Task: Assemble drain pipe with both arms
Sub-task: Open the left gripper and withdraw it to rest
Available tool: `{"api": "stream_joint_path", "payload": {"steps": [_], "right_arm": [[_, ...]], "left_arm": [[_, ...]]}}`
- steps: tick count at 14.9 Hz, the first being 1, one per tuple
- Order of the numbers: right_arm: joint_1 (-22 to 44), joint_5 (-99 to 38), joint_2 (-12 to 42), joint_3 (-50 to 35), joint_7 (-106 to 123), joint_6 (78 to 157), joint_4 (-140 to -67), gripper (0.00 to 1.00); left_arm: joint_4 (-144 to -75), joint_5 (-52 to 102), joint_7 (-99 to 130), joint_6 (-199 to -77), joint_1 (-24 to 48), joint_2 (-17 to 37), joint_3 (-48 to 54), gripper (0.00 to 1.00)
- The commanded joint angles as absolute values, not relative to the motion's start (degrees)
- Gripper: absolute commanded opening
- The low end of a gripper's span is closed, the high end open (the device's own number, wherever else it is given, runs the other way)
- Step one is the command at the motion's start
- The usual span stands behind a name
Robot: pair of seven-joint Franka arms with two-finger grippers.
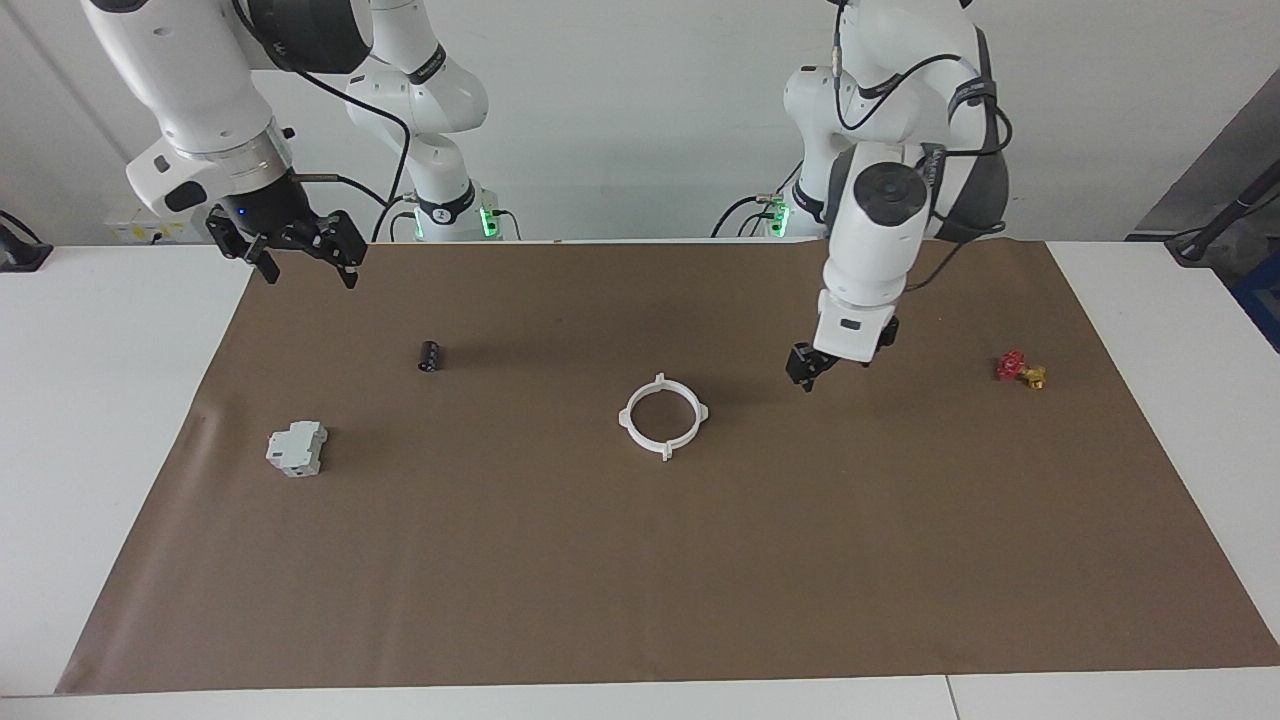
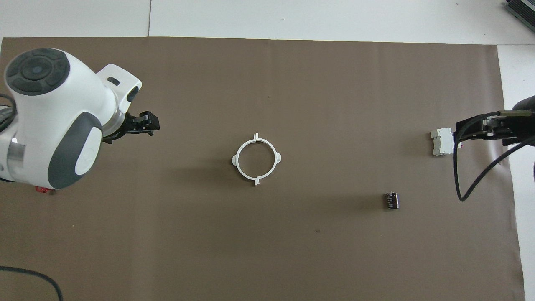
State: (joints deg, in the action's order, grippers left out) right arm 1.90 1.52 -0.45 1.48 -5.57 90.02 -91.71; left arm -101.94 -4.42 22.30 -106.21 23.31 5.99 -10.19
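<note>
The drain pipe (image 1: 662,416) lies flat near the middle of the brown mat as one closed white ring with small tabs around its rim, also seen in the overhead view (image 2: 256,158). Nothing touches it. My left gripper (image 1: 803,370) hangs well above the mat between the ring and the red-and-yellow valve, open and holding nothing; from above the left gripper (image 2: 149,123) is well clear of the ring. My right gripper (image 1: 308,266) waits high over the mat's corner at the right arm's end, open and empty, and its tips (image 2: 462,131) show in the overhead view.
A grey-white boxy block (image 1: 296,448) sits toward the right arm's end. A small black cylinder (image 1: 430,355) lies nearer the robots than that block. The red-and-yellow valve (image 1: 1020,369) rests toward the left arm's end. The brown mat (image 1: 640,580) covers most of the table.
</note>
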Motion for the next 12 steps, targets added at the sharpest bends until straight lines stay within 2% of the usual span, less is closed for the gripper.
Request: {"api": "stream_joint_path", "payload": {"steps": [1,8,12], "right_arm": [[1.41,1.41,-0.26,1.32,-4.57,89.03,-91.14,1.0],[1.41,1.41,-0.26,1.32,-4.57,89.03,-91.14,1.0],[1.41,1.41,-0.26,1.32,-4.57,89.03,-91.14,1.0]], "left_arm": [[-102.39,-5.19,12.95,-104.77,19.09,3.52,-10.28,1.0],[-102.57,-4.92,8.35,-105.47,16.44,1.93,-10.37,1.0],[-101.61,-4.92,-2.62,-105.47,13.8,2.2,-10.37,1.0]]}}
